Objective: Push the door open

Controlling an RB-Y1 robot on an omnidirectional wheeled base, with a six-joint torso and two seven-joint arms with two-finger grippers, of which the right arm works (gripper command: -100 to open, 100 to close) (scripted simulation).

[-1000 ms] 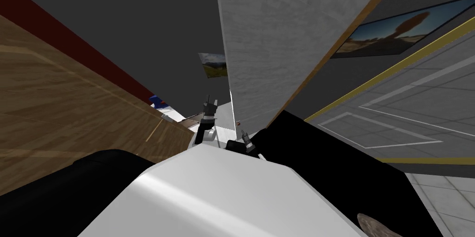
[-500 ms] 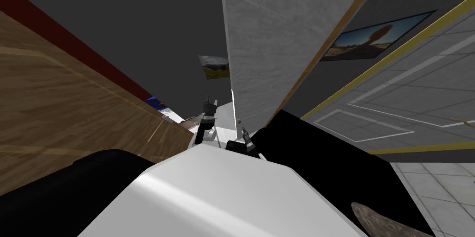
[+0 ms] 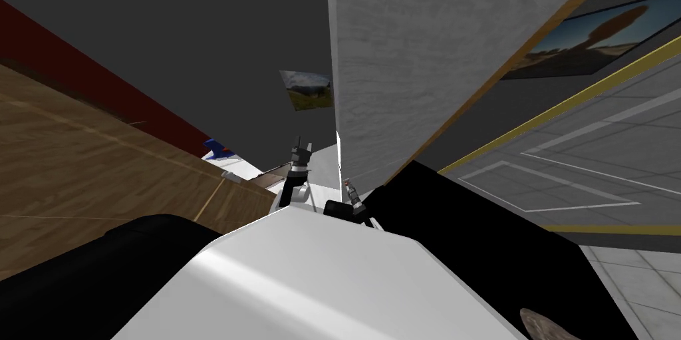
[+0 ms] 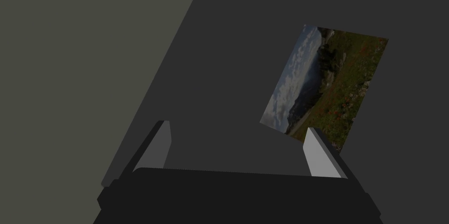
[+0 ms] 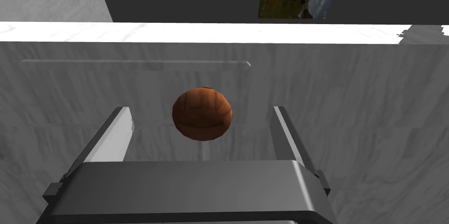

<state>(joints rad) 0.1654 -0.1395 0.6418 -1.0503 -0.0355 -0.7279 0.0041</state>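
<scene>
The door (image 3: pixel 399 56) is a pale grey slab that stands ajar, its free edge (image 3: pixel 338 156) just ahead of me. In the right wrist view the door's face (image 5: pixel 351 103) is close, with a round brown knob (image 5: pixel 202 112) on it. My right gripper (image 5: pixel 201 109) is open, one finger on each side of the knob and neither touching it. In the head view the right gripper (image 3: pixel 351 191) sits low at the door's edge. My left gripper (image 3: pixel 300 152) is raised to the left of the door's edge, and the left gripper (image 4: pixel 237 126) is open and holds nothing.
Wooden floor (image 3: pixel 100 170) with a dark red strip (image 3: pixel 100 83) lies to the left. Beyond the gap hangs a landscape picture (image 3: pixel 307 90) on a dark wall. A grey panelled wall with yellow trim (image 3: pixel 572 156) is to the right, and a black area (image 3: pixel 465 223) lies beside me.
My head view has swung a little, so the door's edge now sits slightly further right in the picture. My left arm keeps its place in front of my chest, and my right arm has reached forward a little, toward the knob.
</scene>
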